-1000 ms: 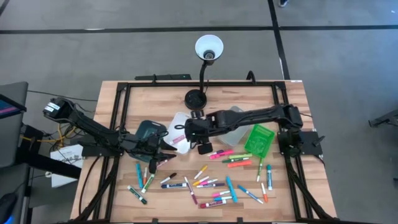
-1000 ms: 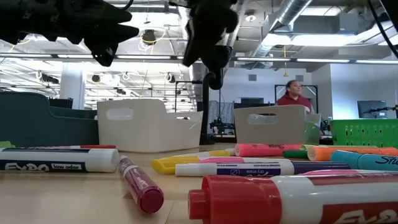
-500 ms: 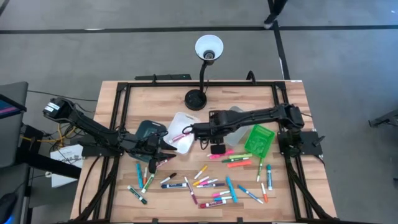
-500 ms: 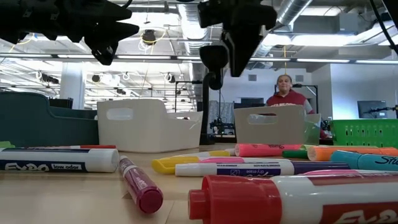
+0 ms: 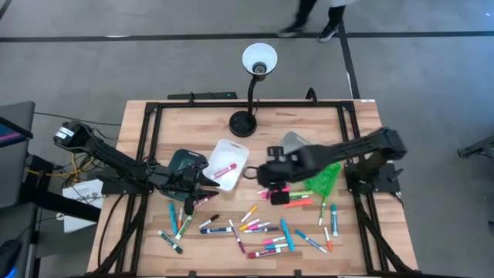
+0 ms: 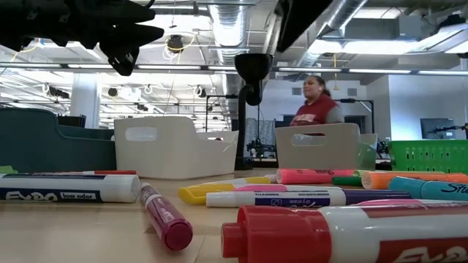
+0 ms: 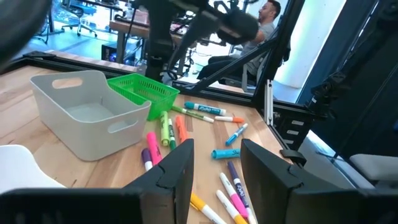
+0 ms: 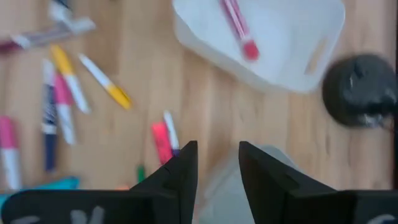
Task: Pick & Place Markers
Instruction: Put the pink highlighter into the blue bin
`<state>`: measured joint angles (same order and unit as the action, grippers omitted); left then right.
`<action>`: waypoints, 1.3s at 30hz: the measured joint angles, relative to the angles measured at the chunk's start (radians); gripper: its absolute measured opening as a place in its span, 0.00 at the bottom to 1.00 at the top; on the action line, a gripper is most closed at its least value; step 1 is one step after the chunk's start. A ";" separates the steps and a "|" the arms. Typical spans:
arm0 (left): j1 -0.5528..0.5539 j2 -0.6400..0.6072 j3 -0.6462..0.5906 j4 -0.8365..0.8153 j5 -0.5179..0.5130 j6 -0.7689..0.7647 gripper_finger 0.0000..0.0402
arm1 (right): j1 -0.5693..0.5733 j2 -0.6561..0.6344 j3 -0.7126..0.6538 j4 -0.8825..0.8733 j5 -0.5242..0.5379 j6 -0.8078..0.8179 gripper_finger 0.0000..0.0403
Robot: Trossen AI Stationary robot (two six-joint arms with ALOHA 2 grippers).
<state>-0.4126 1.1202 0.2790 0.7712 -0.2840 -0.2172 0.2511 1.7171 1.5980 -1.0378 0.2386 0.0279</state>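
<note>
Many markers (image 5: 262,228) lie flat and scattered on the near half of the wooden table. One pink marker (image 8: 236,28) lies in the white bin (image 5: 225,164). My right gripper (image 5: 262,174) hangs above the wood between the white bin and the grey bin (image 5: 297,147), pointing steeply down. Its fingers (image 8: 217,163) stand open with nothing between them. My left gripper (image 5: 202,184) hovers level beside the teal bin (image 5: 185,162), open and empty (image 7: 217,168), facing the markers.
A green basket (image 5: 323,171) stands at the right, next to the grey bin. A desk lamp's base (image 5: 243,123) and its white shade (image 5: 258,60) are at the far middle. A black frame (image 5: 147,147) rims the table. A person walks in the room behind (image 6: 313,109).
My right gripper has left the space above the white bin, going toward the table's right edge and rising, until it is mostly out of the top of the low view. The pink marker stays lying in the white bin.
</note>
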 joint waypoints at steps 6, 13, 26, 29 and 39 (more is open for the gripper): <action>0.000 -0.001 0.000 0.002 0.000 0.000 0.32 | 0.075 -0.209 -0.377 0.473 -0.003 0.104 0.27; 0.000 -0.001 0.000 0.008 0.000 0.000 0.32 | 0.114 -0.242 -0.627 0.870 -0.003 0.195 0.27; 0.000 -0.001 0.000 0.015 0.000 0.000 0.32 | 0.081 -0.079 -0.637 0.926 -0.005 0.157 0.33; 0.000 -0.001 0.000 0.016 0.000 0.000 0.32 | 0.073 -0.076 -0.637 0.905 -0.005 0.157 0.39; 0.003 -0.001 0.000 0.016 -0.003 0.000 0.32 | 0.061 -0.028 -0.638 0.789 -0.040 0.160 0.50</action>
<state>-0.4095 1.1191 0.2790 0.7872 -0.2871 -0.2173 0.3122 1.6890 0.9596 -0.2492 0.1982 0.1882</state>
